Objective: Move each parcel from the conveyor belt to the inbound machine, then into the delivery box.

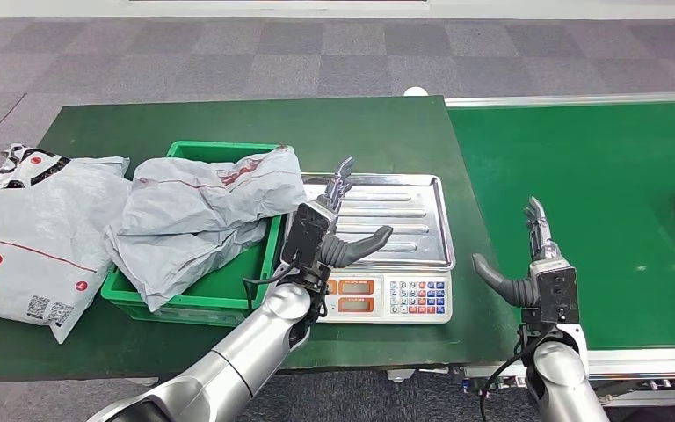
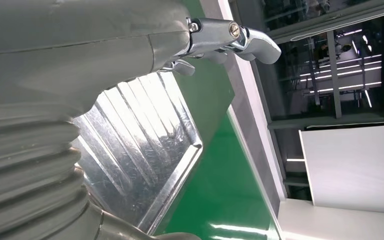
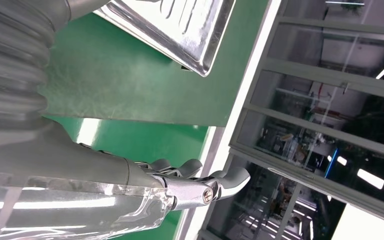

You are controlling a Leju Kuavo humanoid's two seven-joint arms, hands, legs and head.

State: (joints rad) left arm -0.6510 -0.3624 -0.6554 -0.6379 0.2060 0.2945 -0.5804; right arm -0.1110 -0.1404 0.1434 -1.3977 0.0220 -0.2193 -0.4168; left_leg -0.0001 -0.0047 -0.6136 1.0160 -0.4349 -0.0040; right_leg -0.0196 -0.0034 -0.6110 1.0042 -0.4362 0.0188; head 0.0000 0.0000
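Parcel lies crumpled across green box, long axis left-right; both hands spread, empty.

You are looking along the right hand, its grey cover and thumb filling one side of the frame. Its metal-jointed fingers reach out straight with nothing between them. Beneath lies green table, with the corner of a ribbed steel tray resting on it. Past the white table edge stands a glass wall with lights reflected in it.
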